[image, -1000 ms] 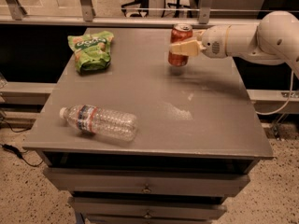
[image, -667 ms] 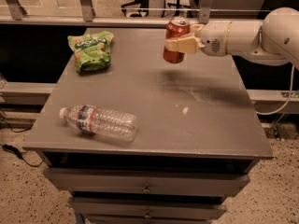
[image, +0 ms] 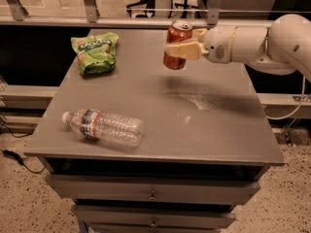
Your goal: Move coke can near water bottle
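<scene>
Table (image: 218, 130) lies below the gripper (image: 179, 50). Water bottle (image: 104, 127) lies on its side, down-left and well apart from it; green snack bag (image: 95, 52) sits to its left. We note the gripper clamped on the coke can (image: 178, 33), airborne and tilted. Risks, in our judgement: the can slips from the tilted grasp, or the set-down nudges the bottle rolling.

Desk (image: 214, 135): carried the bag and the bottle.
Snack bag (image: 95, 52): lay at the far left corner.
Water bottle (image: 104, 127): lay on its side near the front left edge, cap pointing left.
Coke can (image: 176, 45): hung tilted above the far middle, off the surface, well apart from the bottle.
Jaws: came in from the right, clasped around the can.
Drawers (image: 153, 194): sat under the desk top.
</scene>
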You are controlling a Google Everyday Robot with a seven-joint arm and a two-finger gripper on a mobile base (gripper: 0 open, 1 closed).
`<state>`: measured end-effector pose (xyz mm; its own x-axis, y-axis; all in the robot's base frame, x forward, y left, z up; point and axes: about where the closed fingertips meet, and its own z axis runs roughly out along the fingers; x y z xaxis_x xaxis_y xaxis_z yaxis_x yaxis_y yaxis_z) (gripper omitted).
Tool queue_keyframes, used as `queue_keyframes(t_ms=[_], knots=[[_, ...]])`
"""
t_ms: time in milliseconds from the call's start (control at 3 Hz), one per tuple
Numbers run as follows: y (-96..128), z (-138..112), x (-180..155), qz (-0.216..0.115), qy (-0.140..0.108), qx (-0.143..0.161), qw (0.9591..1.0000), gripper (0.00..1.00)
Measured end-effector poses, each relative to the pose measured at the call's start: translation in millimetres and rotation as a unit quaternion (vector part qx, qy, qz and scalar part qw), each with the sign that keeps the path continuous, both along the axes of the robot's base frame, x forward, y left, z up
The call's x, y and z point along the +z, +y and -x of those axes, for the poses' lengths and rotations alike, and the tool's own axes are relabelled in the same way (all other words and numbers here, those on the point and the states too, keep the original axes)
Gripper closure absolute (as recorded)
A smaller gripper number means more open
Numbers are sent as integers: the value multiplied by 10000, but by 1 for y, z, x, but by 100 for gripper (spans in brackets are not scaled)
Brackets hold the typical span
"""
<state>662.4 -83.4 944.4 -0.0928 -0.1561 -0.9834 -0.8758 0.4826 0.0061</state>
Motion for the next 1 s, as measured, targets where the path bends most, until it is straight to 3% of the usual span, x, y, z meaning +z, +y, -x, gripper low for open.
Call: queue_keyframes(t_ms=[333, 667, 1000], knots=[[35, 36, 3, -250, 53, 349, 9991, 100], [58, 76, -4, -126, 53, 706, 9974, 100], [72, 114, -18, 228, 8, 1192, 9926, 100]])
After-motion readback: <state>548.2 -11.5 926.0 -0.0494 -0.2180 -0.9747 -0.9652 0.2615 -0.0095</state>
